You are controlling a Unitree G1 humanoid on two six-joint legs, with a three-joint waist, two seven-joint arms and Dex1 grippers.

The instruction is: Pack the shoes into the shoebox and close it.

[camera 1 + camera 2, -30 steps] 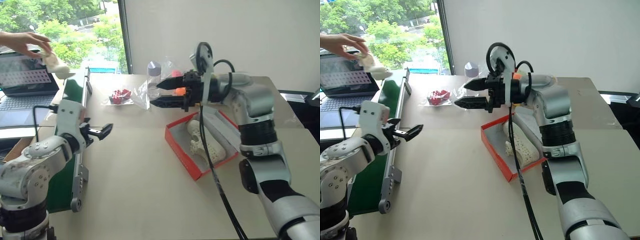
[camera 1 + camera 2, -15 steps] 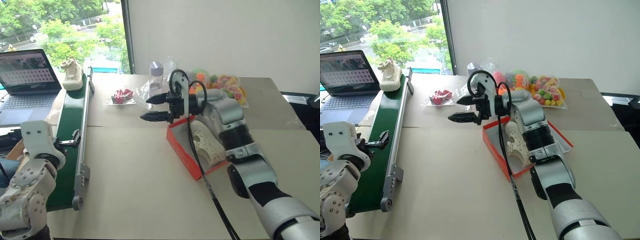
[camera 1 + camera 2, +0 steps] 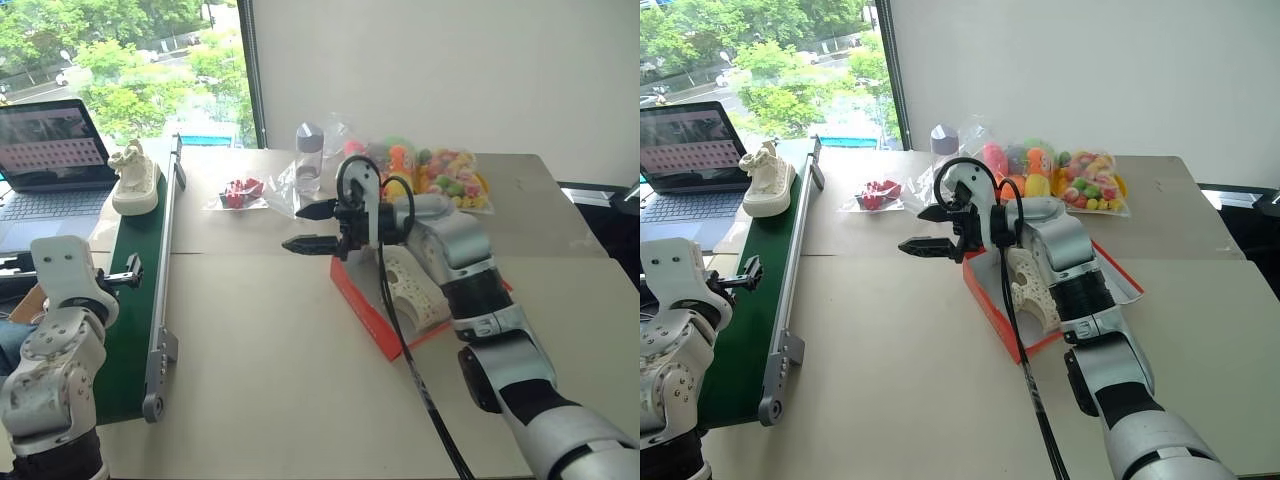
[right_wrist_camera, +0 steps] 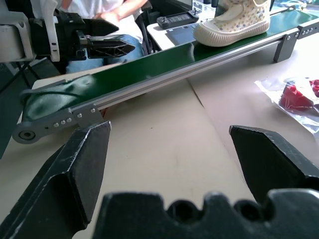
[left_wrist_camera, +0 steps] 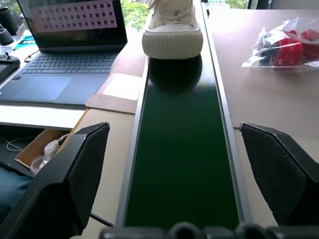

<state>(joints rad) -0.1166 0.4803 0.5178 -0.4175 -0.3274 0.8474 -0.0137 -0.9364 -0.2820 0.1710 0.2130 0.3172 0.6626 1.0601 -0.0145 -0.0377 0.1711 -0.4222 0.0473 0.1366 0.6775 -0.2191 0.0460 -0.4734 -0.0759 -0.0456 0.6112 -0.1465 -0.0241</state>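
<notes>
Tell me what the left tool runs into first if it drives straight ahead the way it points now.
The left tool, fingers open, points along the green conveyor belt. Straight ahead, the first thing in its line looks to be the cream shoe standing on the belt's far end; whether it would pass just above the belt is unclear.

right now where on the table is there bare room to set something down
Free: the broad tabletop between the conveyor and the shoebox, toward the near edge. Crowded: the far side, with the red bagged toy, bottle and colourful toy bags.

Robot lab or office, conveyor belt (image 3: 140, 270), laptop (image 3: 50, 160), big window (image 3: 130, 60)
</notes>
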